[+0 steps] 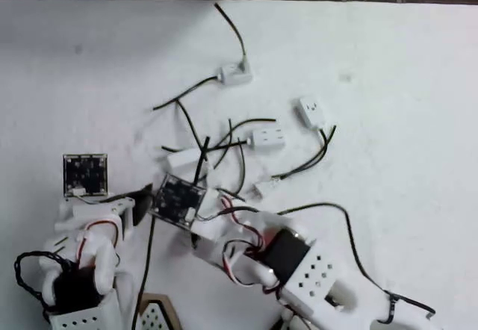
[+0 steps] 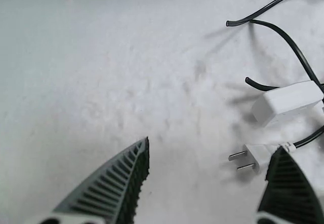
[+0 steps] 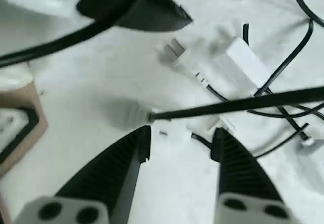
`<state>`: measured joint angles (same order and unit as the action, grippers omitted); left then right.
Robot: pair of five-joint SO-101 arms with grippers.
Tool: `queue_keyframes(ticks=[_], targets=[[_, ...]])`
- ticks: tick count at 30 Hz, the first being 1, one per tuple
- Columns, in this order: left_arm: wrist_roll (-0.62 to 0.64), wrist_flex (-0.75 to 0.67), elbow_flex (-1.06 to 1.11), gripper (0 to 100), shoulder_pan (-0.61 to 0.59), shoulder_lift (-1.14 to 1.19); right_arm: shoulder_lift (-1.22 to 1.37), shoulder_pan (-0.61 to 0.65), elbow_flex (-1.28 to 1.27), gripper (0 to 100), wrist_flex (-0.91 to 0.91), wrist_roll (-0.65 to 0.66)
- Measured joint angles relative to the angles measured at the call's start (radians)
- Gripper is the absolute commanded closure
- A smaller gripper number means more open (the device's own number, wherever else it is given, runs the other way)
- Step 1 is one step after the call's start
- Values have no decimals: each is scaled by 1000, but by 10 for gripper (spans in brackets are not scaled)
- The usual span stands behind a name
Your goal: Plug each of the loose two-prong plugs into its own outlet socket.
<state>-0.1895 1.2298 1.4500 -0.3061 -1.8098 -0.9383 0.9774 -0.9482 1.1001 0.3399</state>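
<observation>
Left gripper point(image 2: 212, 148): fingers apart, nothing held, low over the white table point(image 2: 101, 57). A loose two-prong plug point(image 2: 251, 158) lies flat just beside one finger point(image 2: 288, 188), prongs pointing into the gap. The fingertip covers the cord end, so we can't tell if they touch. Just past it sits a white outlet block point(image 2: 286, 102), cut off at the frame edge, socket face hidden from us. Right gripper point(image 3: 182, 133): fingers apart too, clamped on nothing. A small white piece point(image 3: 172, 133) lies on the table between the tips, too blurred for us to identify. A black cable point(image 3: 238, 104) with a white end crosses close to those tips. Beyond it we see the same plug and outlet block close together, unmated. In the high view the right arm's camera board point(image 1: 178, 199) hides the patch next to the outlet block. A tan-rimmed object point(image 1: 153, 313) is cut off at the near table edge and we can't read its contents. Mid-table, what looks like a second plug point(image 1: 265, 188) lies loose on a black lead. Farther out, three outlets lie apart: the middle outlet point(image 1: 267, 138) and the tilted outlet point(image 1: 310, 112) have slot faces up and bare. The far outlet point(image 1: 234, 74) sits on its own lead, face too small to judge.
</observation>
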Motion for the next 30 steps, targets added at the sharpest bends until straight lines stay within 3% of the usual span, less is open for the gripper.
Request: queue_keyframes(ticks=[3,7,13,23,30], targets=[[0,0,0,642,0,-2,66,0,58,706,143,74],[0,-2,0,642,0,-2,216,-2,72,702,167,138],[0,-2,0,642,0,-2,414,0,72,704,41,213],[0,-2,3,642,-5,11,671,3,86,709,-213,222],[3,-2,8,642,-11,11,761,-25,86,942,-308,222]])
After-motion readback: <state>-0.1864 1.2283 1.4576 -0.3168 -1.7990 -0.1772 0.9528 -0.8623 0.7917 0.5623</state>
